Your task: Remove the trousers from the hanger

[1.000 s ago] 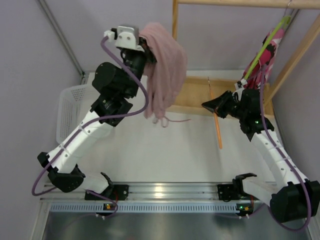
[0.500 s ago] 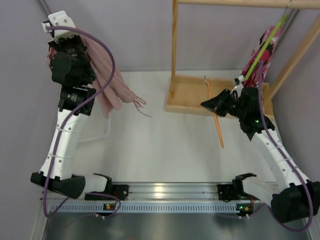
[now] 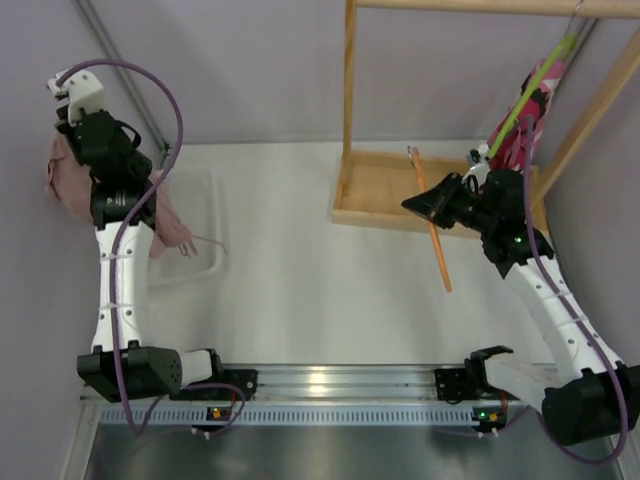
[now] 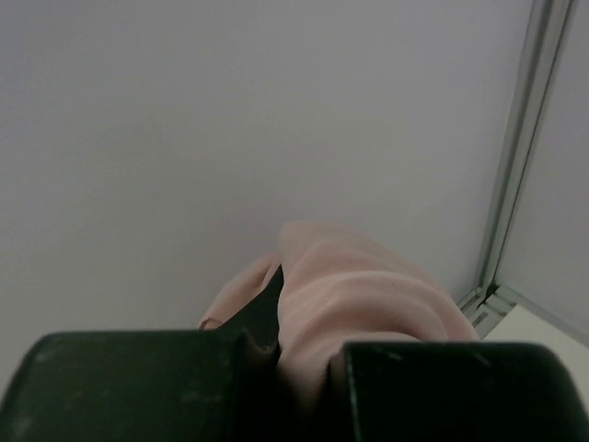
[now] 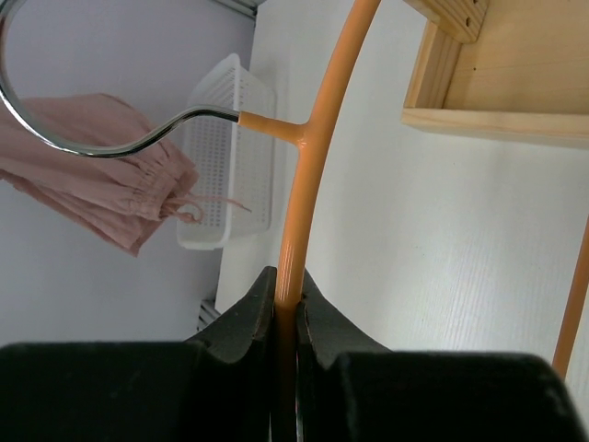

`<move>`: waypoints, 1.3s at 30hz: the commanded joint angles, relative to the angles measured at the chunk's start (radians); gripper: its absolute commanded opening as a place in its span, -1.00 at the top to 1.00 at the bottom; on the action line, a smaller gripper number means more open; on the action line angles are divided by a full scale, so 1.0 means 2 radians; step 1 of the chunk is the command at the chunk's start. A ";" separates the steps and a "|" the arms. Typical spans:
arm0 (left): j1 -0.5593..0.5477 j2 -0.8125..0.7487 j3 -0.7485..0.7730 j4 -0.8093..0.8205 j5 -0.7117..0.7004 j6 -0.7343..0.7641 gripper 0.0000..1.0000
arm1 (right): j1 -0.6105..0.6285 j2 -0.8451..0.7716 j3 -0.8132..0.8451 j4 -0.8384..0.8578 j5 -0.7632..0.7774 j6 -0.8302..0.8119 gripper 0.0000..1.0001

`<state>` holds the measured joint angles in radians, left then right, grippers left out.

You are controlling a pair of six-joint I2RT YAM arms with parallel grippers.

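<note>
The dusty-pink trousers [image 3: 60, 178] hang bunched at the far left, over the white basket, clear of the hanger. My left gripper [image 4: 308, 354] is shut on a fold of the trousers [image 4: 363, 290], close to the left wall. A drawstring dangles below them [image 3: 200, 240]. The thin orange hanger [image 3: 438, 248] is bare and stands tilted over the table beside the wooden rack. My right gripper [image 3: 418, 207] is shut on its arm. In the right wrist view the hanger [image 5: 317, 138] runs up from the jaws [image 5: 287, 285], with its metal hook [image 5: 110, 147] to the left and the trousers [image 5: 101, 198] behind.
A white mesh basket [image 3: 208, 200] sits on the table at the left, below the trousers. A wooden rack with a tray base [image 3: 385, 190] stands at the back right. A lime-green hanger with a red-and-pink patterned garment [image 3: 525, 110] hangs from its rail.
My left arm has swung from the middle to the far left wall, carrying the trousers to above the basket. The right arm with the hanger has barely moved.
</note>
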<state>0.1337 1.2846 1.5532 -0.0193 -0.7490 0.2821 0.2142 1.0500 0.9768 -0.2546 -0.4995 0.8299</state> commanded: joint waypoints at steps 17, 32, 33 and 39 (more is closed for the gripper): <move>0.007 0.116 -0.145 -0.042 0.129 -0.116 0.95 | 0.009 -0.024 0.093 -0.001 -0.017 -0.039 1.00; 0.007 0.038 -0.078 -0.205 0.237 -0.178 -0.96 | 0.009 -0.036 0.153 -0.037 0.037 -0.005 1.00; 0.008 0.008 -0.078 -0.204 0.252 -0.176 -0.96 | 0.009 -0.035 0.156 -0.038 0.040 0.001 1.00; 0.007 -0.060 -0.059 -0.204 0.368 -0.177 -0.96 | 0.010 -0.015 0.185 -0.038 0.070 0.036 1.00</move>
<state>0.1459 1.2259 1.3911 -0.4286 -0.1692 -0.0574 0.2146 1.0145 1.2572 -0.4278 -0.4072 0.8803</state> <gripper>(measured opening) 0.982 0.083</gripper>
